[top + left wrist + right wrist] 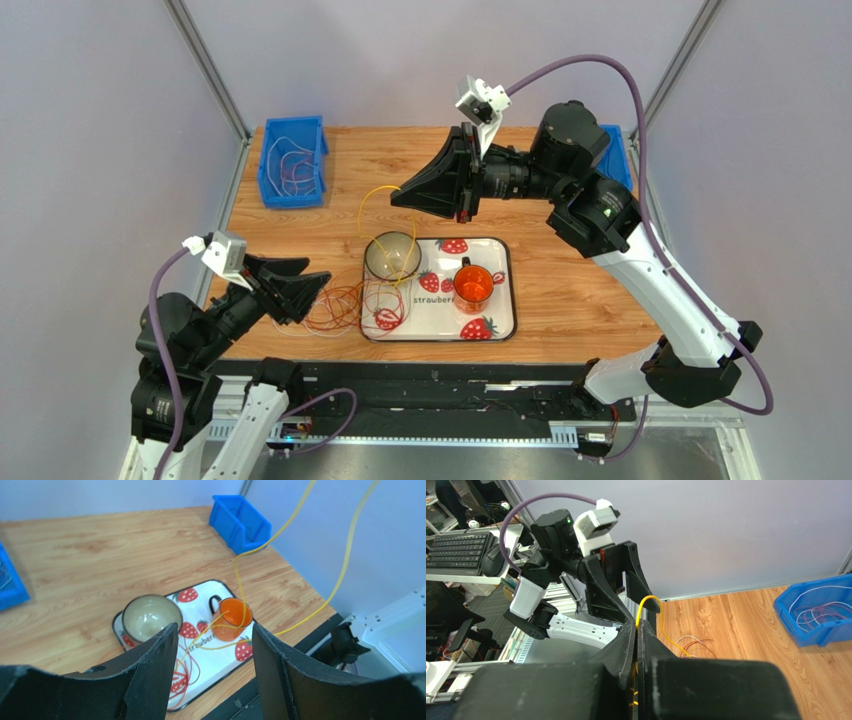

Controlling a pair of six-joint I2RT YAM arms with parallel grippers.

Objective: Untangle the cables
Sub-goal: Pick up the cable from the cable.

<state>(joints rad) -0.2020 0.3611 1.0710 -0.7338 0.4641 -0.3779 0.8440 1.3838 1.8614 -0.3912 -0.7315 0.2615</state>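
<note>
1. The left fingers [155, 672] stand spread and hold nothing, high above the cables [350, 305], placed, I judge, to steady them.
2. The tangle lies heaped on the surface [580, 290], spilling over the tray [503, 300] rim just beside the bowl [392, 255].
3. The right fingers [625, 652], pressed together, pinch the yellow cable [649, 596] and hold it high so its loop can draw free of the heap.
4. Farthest, a blue bin [296, 125] holds loose strands, possibly sorted ones.
</note>
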